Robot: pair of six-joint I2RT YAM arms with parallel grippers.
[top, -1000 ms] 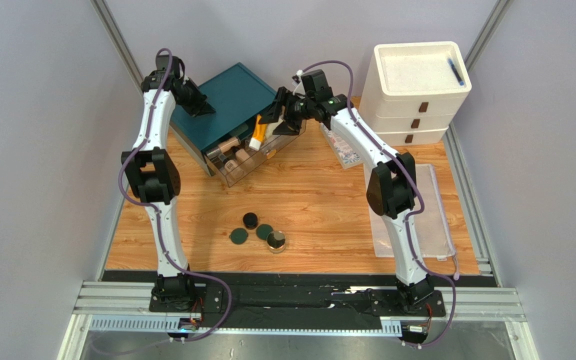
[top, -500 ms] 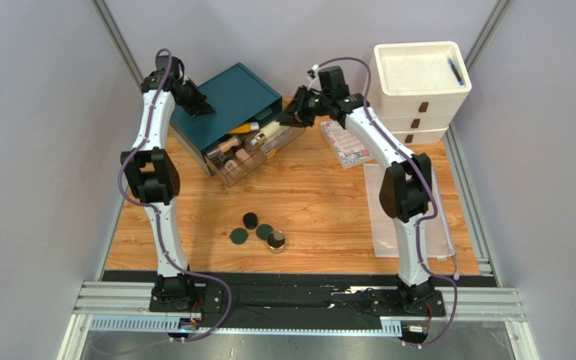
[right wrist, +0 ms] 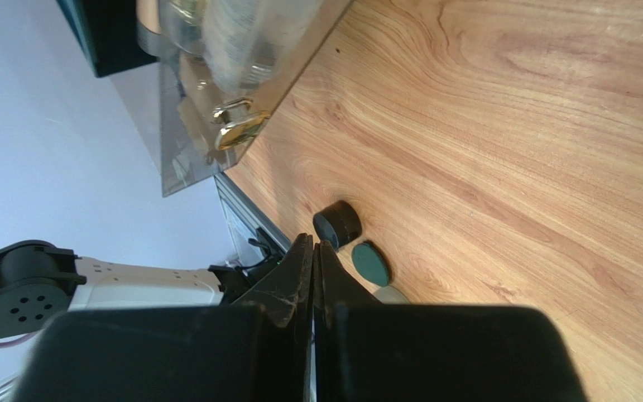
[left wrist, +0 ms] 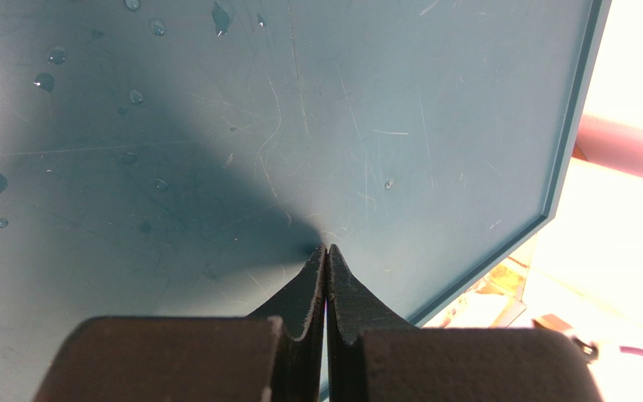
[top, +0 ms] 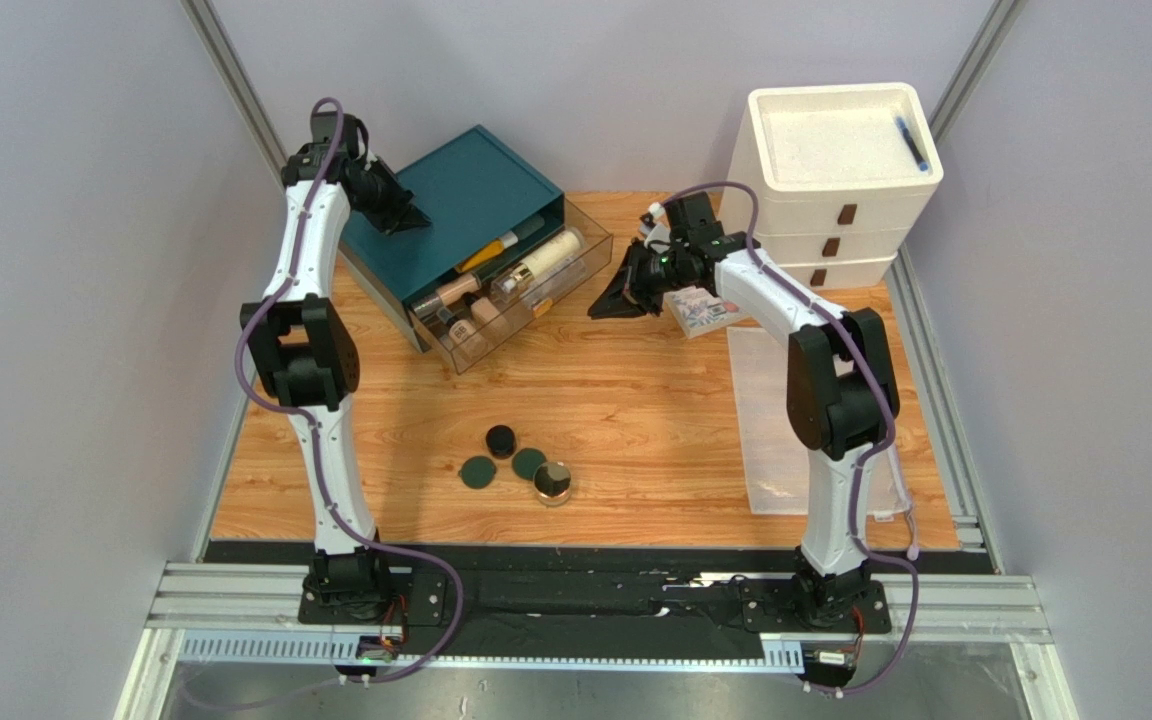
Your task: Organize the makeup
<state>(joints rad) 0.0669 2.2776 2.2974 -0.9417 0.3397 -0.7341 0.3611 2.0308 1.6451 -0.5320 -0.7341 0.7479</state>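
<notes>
My left gripper [top: 405,215], fingers pressed together on nothing, rests its tips on the top of the teal box [top: 465,192]. Just right of it, most of the makeup [top: 495,282] lies in the clear drawer [top: 567,293], which stands pulled open. Four round compacts [top: 528,462] sit clustered on the table [top: 657,405] near its front. My right gripper [top: 615,297], closed and empty, hovers beside the drawer's right end.

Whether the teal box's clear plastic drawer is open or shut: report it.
Open: the clear plastic drawer sticks out from the teal box, its bottles and tubes showing from above.
</notes>
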